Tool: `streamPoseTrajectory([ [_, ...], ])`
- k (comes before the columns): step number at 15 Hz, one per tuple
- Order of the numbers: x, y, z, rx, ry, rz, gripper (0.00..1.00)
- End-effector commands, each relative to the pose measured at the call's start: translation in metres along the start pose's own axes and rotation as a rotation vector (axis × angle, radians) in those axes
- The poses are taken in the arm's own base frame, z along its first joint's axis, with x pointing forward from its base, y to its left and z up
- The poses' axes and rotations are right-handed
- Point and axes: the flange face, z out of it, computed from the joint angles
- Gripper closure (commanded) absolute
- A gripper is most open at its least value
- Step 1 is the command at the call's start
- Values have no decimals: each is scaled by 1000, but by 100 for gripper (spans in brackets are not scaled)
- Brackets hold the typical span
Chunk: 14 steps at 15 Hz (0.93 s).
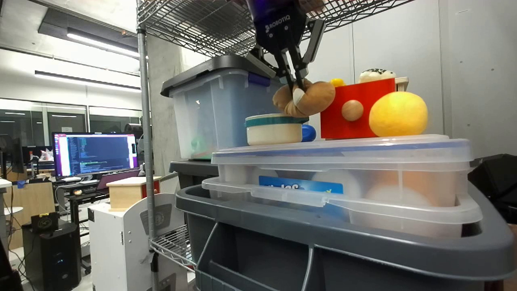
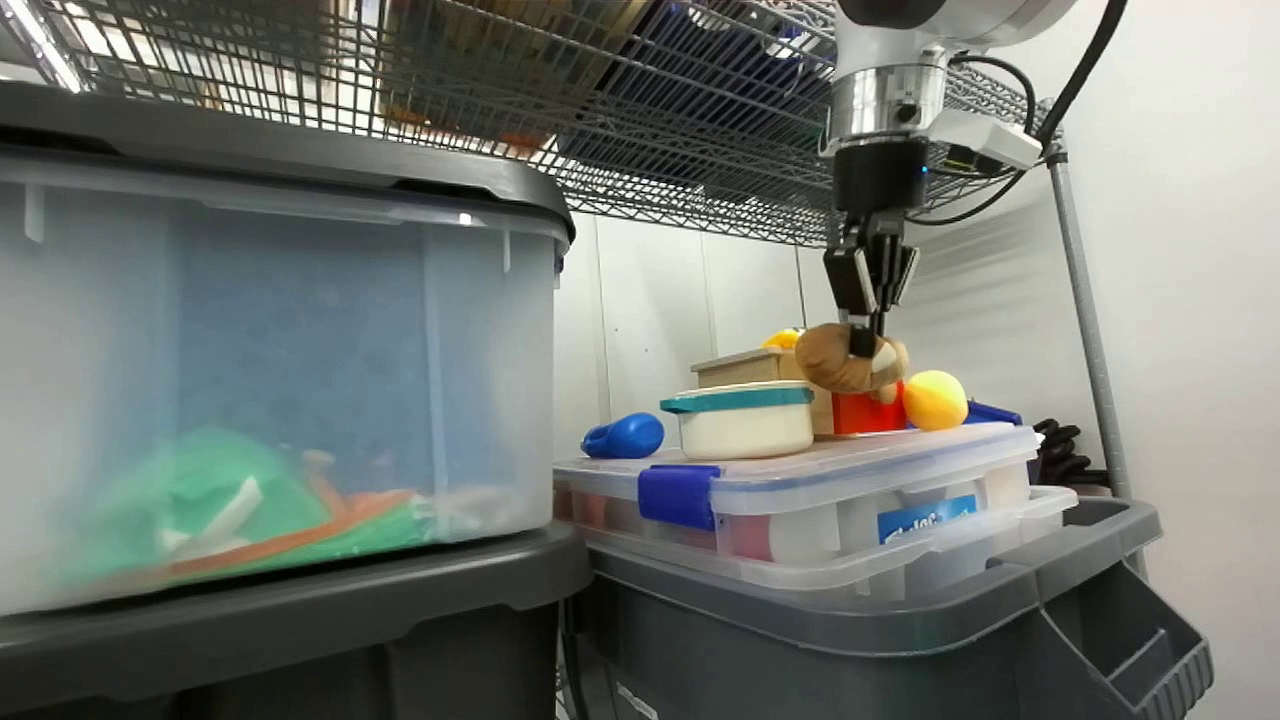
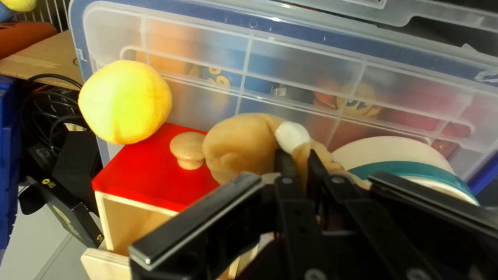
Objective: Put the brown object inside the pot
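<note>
The brown object is a tan, lumpy plush bread with a white patch. It shows in both exterior views (image 1: 317,99) (image 2: 832,362) and in the wrist view (image 3: 241,146). My gripper (image 1: 297,85) is shut on its middle, also in an exterior view (image 2: 868,335) and the wrist view (image 3: 298,165). It holds the object in the air near rim height. The pot is squat and cream with a teal band (image 1: 274,134) (image 2: 750,430). In the wrist view the pot (image 3: 389,149) lies right of the held object, partly behind the fingers. Its inside is mostly hidden.
A red-fronted wooden box (image 1: 341,125) with a knob and a yellow ball (image 1: 398,114) stand beside the pot on the clear bin lid (image 1: 343,151). A blue object (image 2: 625,437) lies near the pot. A tall clear bin (image 2: 300,330) and an overhead wire shelf (image 2: 480,120) bound the space.
</note>
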Motion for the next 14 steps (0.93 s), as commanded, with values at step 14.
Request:
streamPoseTrajectory([
  [14,58,-63,-24,26,71,-59,97],
])
